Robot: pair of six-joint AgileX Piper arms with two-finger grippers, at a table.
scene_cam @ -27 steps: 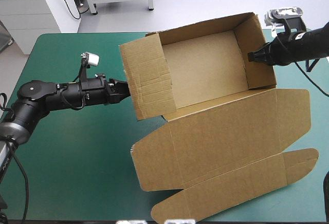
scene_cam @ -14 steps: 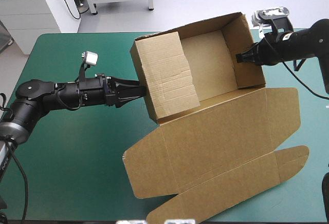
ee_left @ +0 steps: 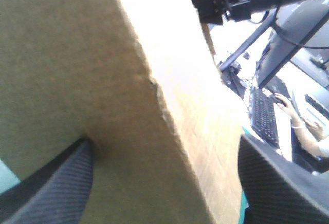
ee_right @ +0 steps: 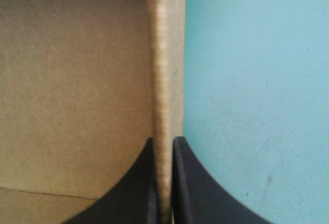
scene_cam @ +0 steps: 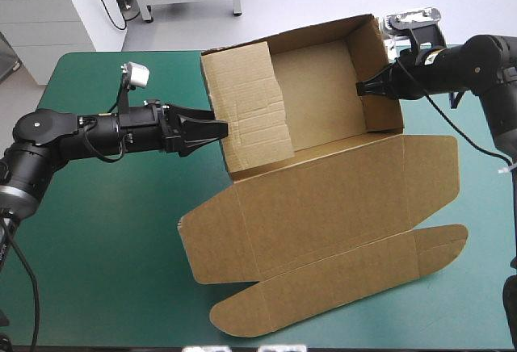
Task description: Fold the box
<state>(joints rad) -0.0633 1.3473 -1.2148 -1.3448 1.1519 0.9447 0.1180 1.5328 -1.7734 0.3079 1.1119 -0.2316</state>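
I see box (scene_cam: 323, 207) on table (scene_cam: 105, 231), tray at far side, lid flat toward near edge, R gripper (scene_cam: 363, 88) clamped on right wall, L gripper (scene_cam: 216, 130) fingers apart, left wall's edge btw them

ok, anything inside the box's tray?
Only bare board floor shows inside the brown cardboard box; nothing lies on it. Its raised left wall hides the strip behind it.

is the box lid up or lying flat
Flat. The lid lies spread on the cover, flaps out, in front of the raised walls; the tray is open.
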